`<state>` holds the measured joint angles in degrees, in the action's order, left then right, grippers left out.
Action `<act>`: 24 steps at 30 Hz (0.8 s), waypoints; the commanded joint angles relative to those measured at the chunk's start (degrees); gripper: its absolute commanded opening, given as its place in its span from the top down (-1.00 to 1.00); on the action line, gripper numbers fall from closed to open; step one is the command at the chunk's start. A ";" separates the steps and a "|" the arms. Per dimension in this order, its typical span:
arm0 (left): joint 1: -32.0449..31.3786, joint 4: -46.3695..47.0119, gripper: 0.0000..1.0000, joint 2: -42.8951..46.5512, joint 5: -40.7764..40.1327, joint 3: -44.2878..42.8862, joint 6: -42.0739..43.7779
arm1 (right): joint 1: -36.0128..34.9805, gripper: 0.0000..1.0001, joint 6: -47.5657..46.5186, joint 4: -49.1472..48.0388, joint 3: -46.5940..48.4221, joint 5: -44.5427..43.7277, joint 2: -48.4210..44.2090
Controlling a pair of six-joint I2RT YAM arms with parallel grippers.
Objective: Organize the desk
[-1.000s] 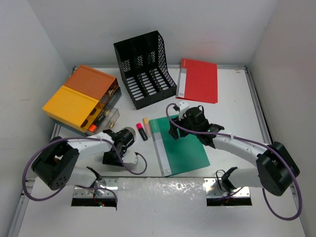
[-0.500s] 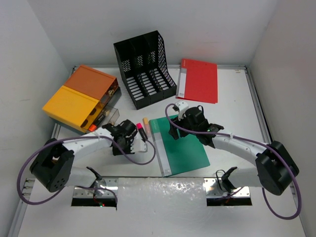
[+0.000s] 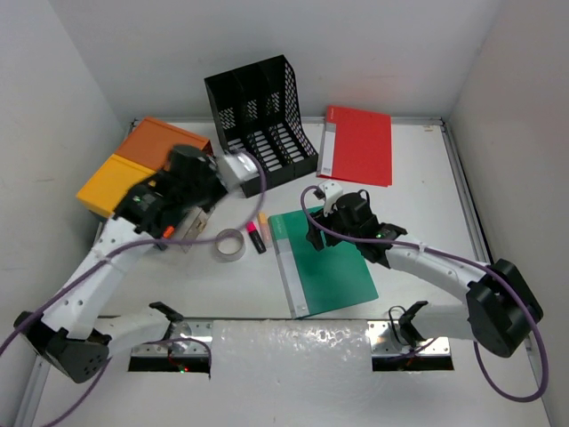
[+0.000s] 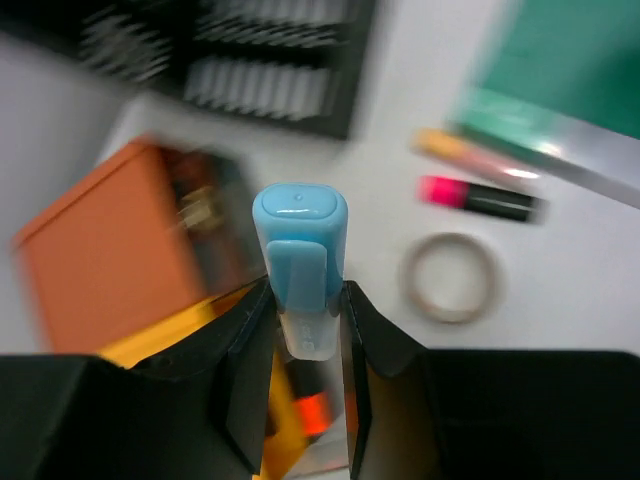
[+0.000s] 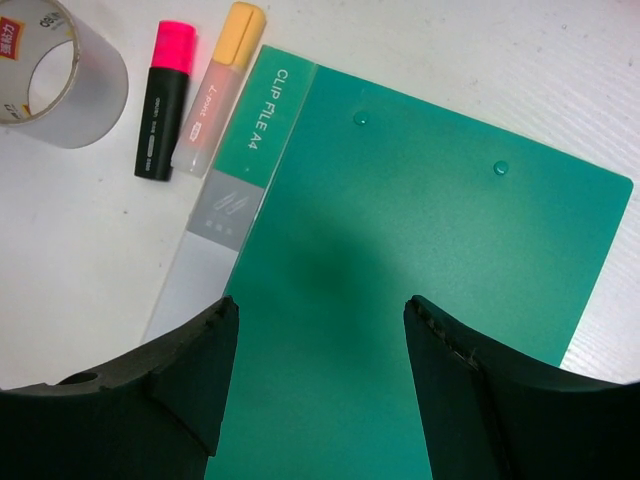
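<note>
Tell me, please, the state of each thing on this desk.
Left hand, shut on light-blue capped plastic highlighter.
Right hand, open.
Green plastic clip file, closed, flat.
Black mesh file rack, upright, empty.
Red plastic folder, closed, flat.
Pink highlighter, capped, lying flat.
Clear tape roll, lying flat.

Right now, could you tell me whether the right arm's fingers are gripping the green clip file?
No, the right fingers stand apart over the green clip file, with nothing between them.

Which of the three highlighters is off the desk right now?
The light blue highlighter, clamped in the left gripper; the pink highlighter and yellow-capped highlighter lie side by side on the desk beside the green clip file.
</note>
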<state>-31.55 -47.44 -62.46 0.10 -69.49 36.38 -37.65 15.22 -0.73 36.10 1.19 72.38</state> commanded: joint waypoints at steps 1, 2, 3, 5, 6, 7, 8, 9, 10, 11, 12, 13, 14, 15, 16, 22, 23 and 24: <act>13.73 -3.26 1.00 -1.35 -6.87 -6.09 -4.31 | 0.30 -0.32 0.77 -0.58 2.22 -0.58 -1.63; 16.49 -3.45 1.00 -1.87 -5.82 -5.92 -1.43 | 0.30 -0.32 0.69 -0.76 2.14 -0.05 -1.98; 18.44 -3.27 1.00 -1.79 -5.90 -4.09 -0.10 | 0.21 -0.32 0.77 -0.85 2.14 0.04 -2.07; 21.70 -2.40 1.00 -1.62 -5.81 -1.45 3.41 | 0.21 -0.33 0.69 -0.76 1.79 0.13 -2.33; 22.05 -2.13 1.00 -1.70 -5.99 0.92 3.78 | 0.29 -0.33 0.68 -0.76 1.70 0.13 -2.59; 22.32 -2.04 1.00 -1.96 -5.90 1.81 4.22 | 0.30 -0.33 0.60 -0.76 1.52 0.21 -2.77; 22.32 -1.95 1.00 -2.49 -5.73 3.21 4.40 | 0.30 -0.33 0.60 -0.67 1.43 0.30 -2.86; 22.32 -1.78 1.00 -3.02 -5.72 3.75 4.31 | 0.30 -0.33 0.60 -0.67 1.43 0.48 -3.03; 22.41 -1.69 1.00 -3.37 -5.81 4.36 4.23 | 0.38 -0.33 0.60 -0.67 1.35 0.65 -3.21; 22.50 -1.43 1.00 -4.24 -6.86 4.89 3.96 | 0.38 -0.33 0.51 -0.59 1.34 0.65 -3.38; 22.58 -0.99 1.00 -4.51 -7.39 6.29 3.96 | 0.30 -0.33 0.51 -0.59 1.34 0.65 -3.65; 22.67 0.14 1.00 -4.86 -7.65 7.08 4.13 | 0.38 -0.33 0.51 -0.67 1.17 0.65 -3.82; 22.67 0.76 1.00 -5.30 -8.18 8.74 4.14 | 0.38 -0.35 0.42 -0.76 1.17 0.74 -3.82; 22.67 1.29 0.98 -5.57 -8.62 9.28 4.14 | 0.38 -0.35 0.51 -0.67 1.17 0.92 -3.82; 22.76 1.91 0.79 -6.18 -9.49 9.72 3.88 | 0.38 -0.36 0.34 -0.67 1.17 1.01 -3.65; 22.67 1.39 -0.02 -6.10 -10.03 9.73 3.35 | 0.38 -0.39 0.95 -0.59 1.96 1.62 -2.34; 22.67 1.21 -0.11 -6.10 -10.12 8.86 3.17 | 0.30 -0.39 1.56 -0.76 2.13 1.71 -1.81; 22.76 0.60 -0.23 -5.92 -10.12 8.41 2.91 | 0.38 -0.39 1.82 -0.67 3.18 1.45 -1.28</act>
<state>-9.26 -48.23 -69.45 -9.28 -58.98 40.18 -37.58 15.57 -0.60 36.14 2.00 70.15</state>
